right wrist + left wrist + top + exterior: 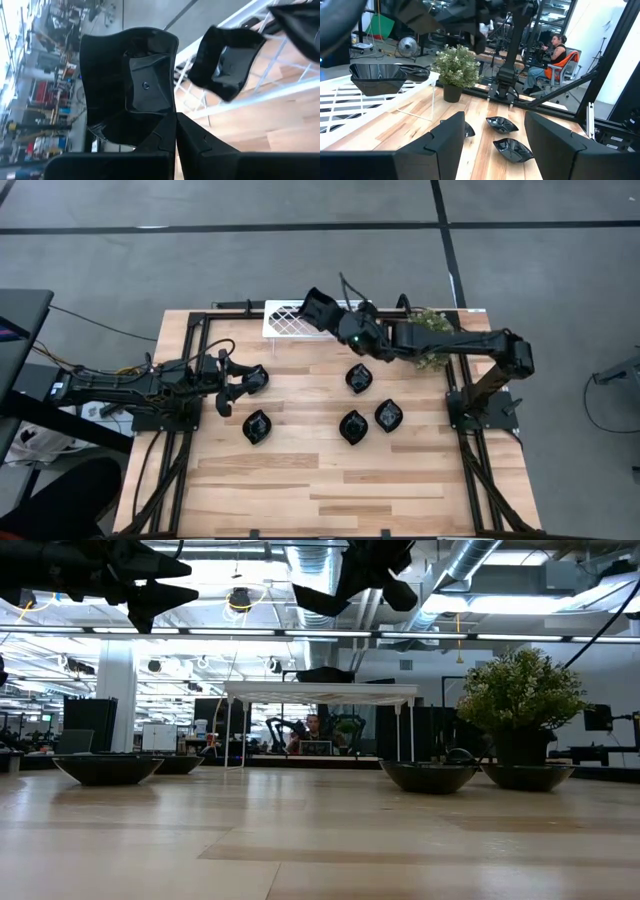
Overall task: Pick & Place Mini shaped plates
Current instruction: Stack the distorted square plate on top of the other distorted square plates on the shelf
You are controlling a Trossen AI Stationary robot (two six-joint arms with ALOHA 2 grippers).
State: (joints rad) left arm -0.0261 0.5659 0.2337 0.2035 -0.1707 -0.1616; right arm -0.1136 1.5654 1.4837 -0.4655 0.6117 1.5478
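Working left to right across the worktop:

Left gripper (238, 390): fingers apart, nothing between them — held above the worktop near its left edge, at mid-depth, pointing toward the centre.

Plate nearest left gripper (257, 426): black leaf-shaped dish flat on the wood, below the left fingertips, not touching them.

White lattice tray (283, 319): at the far edge, left of centre; two black wavy-edged plates sit on its grid, seen in the right wrist view.

Right gripper (330, 317): fingers together, clamped on the rim of a wavy-edged square plate (135, 82) — held over the tray's right end, clear of the lattice.

Centre plates: three black dishes lying apart on the wood — one toward the far side (359, 377), two side by side nearer the front, the left one (352, 426) and the right one (388, 415).

Potted plant (432, 332): small green bush in a dark pot at the far right corner, partly under the right arm.

Beyond the table: a person (554, 52) seated in an orange chair, left wrist view.
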